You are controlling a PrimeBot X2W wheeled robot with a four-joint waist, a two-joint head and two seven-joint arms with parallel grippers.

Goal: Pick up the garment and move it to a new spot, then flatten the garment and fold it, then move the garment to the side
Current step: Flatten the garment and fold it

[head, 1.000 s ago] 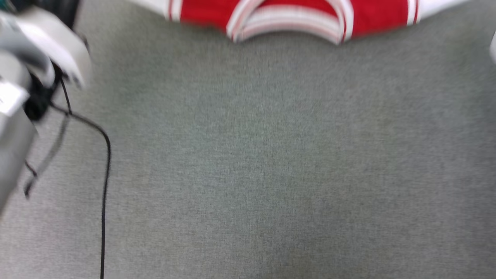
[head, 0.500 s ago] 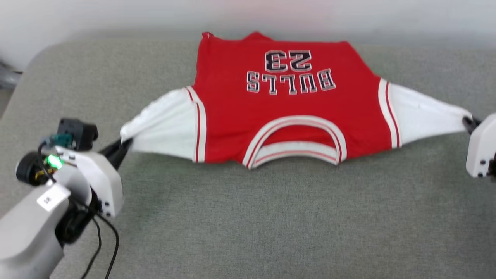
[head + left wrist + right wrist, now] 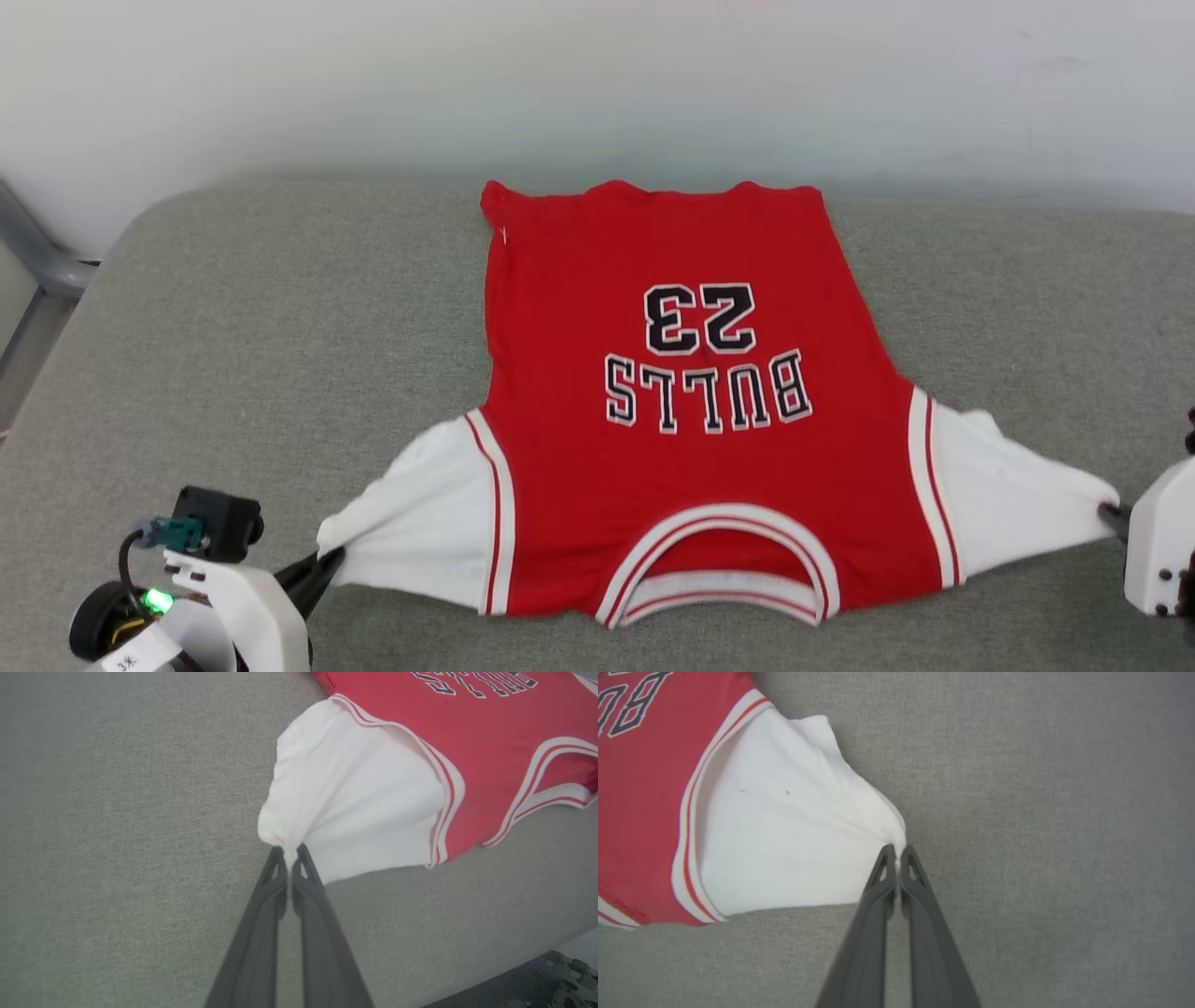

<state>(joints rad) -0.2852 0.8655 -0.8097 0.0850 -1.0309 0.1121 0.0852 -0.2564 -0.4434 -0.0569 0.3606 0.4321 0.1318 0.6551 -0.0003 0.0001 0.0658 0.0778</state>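
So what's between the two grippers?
The jersey lies spread between them: the left gripper pinches one white sleeve, the right gripper the other. The head view shows it.

So the garment (image 3: 691, 448) lies flat on the padded surface (image 3: 280, 355), strung between both sets of fingers. One sleeve tip sits pinched in the left gripper (image 3: 289, 851), body off to those fingers' right. The other sleeve's in the right gripper (image 3: 896, 851), body to the left (collar nearest the robot, hem farthest).
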